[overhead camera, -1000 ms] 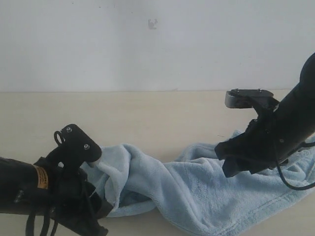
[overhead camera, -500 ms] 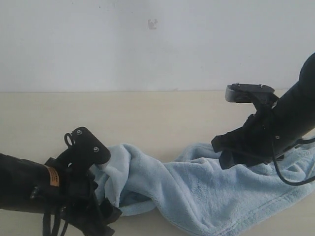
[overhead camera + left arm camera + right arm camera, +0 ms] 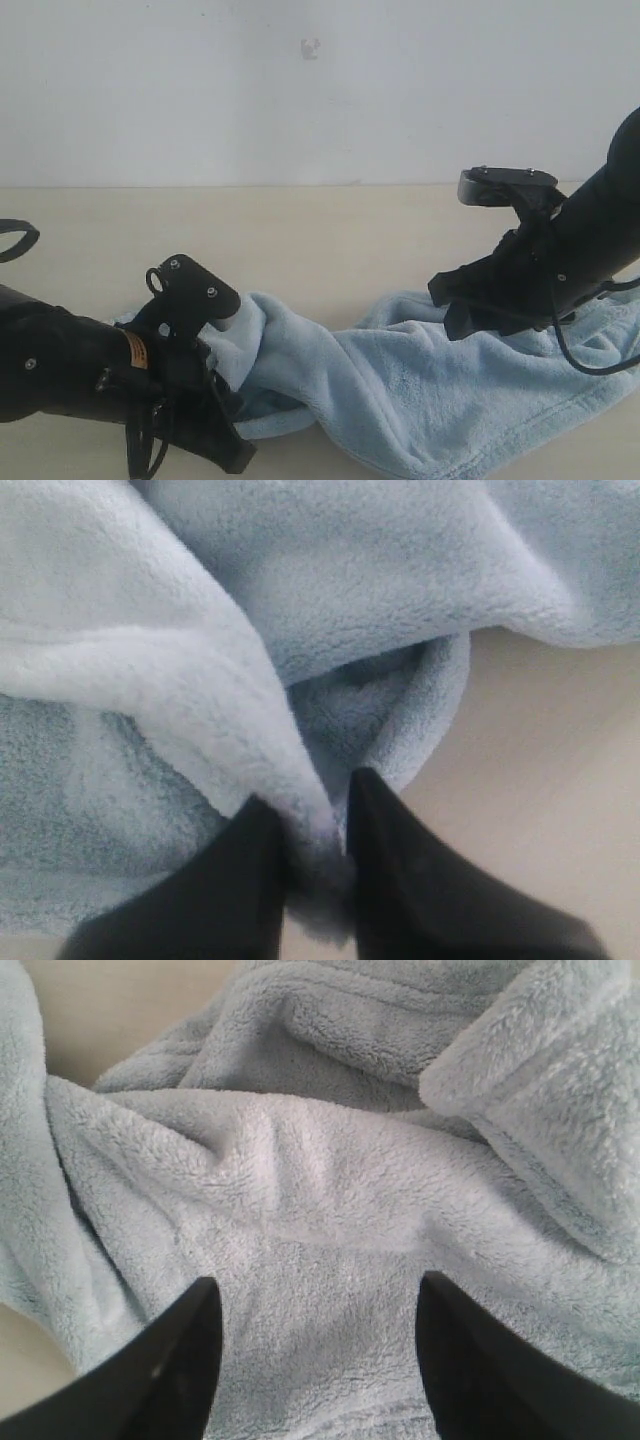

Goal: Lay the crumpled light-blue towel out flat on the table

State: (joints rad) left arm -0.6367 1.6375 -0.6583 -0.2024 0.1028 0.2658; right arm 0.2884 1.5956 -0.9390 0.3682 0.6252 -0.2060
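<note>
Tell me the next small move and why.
Probably lower the right gripper and close it on the towel: its jaws stand open above the bunched cloth, while the left gripper pinches a fold, so both ends could then be pulled apart.

My left gripper [image 3: 312, 798] and right gripper [image 3: 318, 1290] are black; orange label [image 3: 135, 350] on my left arm [image 3: 60, 370]. The towel [image 3: 400, 390] is plain pale light blue, table [image 3: 300, 240] pale beige, wall [image 3: 200, 90] white.

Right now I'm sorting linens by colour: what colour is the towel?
Plain pale light blue, no pattern; the towel shows best in the right wrist view.
</note>
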